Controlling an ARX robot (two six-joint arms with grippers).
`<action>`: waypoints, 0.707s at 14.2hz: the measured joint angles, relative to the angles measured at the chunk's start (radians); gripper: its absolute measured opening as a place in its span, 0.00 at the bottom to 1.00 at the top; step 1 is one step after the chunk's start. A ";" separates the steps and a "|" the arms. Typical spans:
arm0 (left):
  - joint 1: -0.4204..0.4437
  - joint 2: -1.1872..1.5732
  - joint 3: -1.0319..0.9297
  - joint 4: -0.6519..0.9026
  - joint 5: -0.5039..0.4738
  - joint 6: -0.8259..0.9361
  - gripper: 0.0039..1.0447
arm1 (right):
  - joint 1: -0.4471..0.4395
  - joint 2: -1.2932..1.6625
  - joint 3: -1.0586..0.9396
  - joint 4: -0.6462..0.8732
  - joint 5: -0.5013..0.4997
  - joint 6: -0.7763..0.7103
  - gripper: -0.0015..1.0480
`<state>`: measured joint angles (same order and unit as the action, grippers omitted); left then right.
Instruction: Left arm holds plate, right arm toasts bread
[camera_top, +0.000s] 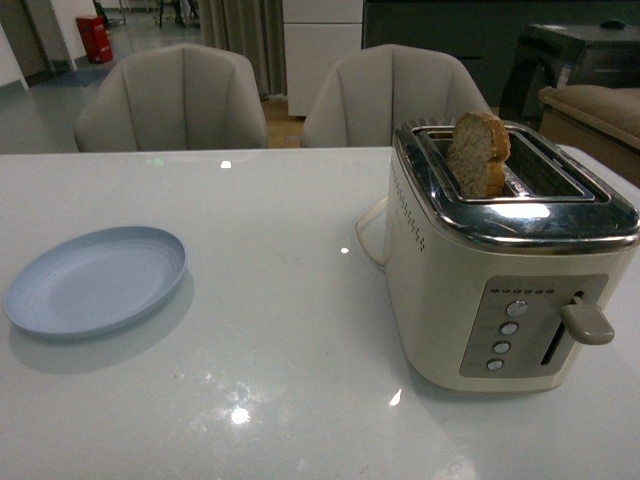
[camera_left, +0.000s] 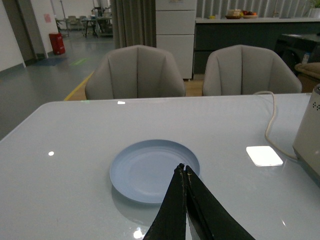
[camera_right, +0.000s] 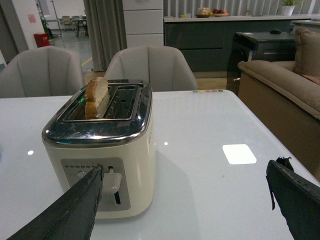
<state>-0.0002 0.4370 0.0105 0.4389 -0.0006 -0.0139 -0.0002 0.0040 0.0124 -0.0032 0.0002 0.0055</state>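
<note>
The pale blue plate (camera_top: 96, 279) lies flat on the white table at the left, nothing on it. In the left wrist view my left gripper (camera_left: 182, 169) is shut, its black tips high up and short of the plate. The bread (camera_top: 478, 153) stands upright, poking out of the left slot of the cream toaster (camera_top: 505, 255). My right gripper (camera_right: 186, 167) is open wide, a short way back from the toaster's (camera_right: 100, 155) lever end, with the lever (camera_right: 113, 179) just beside one finger. The bread (camera_right: 96, 96) sticks up from the far slot there. Neither arm shows in the front view.
The toaster's lever (camera_top: 588, 322) is at the top of its slot. A cord (camera_left: 270, 120) runs from the toaster across the table. Two grey chairs (camera_top: 172, 100) stand behind the table, a sofa (camera_right: 280, 85) to the right.
</note>
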 joint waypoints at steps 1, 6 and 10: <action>0.000 -0.031 0.000 -0.037 0.000 0.000 0.01 | 0.000 0.000 0.000 0.000 0.000 0.000 0.94; 0.000 -0.171 0.000 -0.172 0.000 0.000 0.01 | 0.000 0.000 0.000 0.000 0.000 0.000 0.94; 0.000 -0.246 0.000 -0.246 0.000 0.000 0.01 | 0.000 0.000 0.000 0.000 0.000 0.000 0.94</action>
<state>-0.0002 0.1909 0.0105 0.1925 -0.0006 -0.0139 -0.0002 0.0040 0.0124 -0.0036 0.0002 0.0055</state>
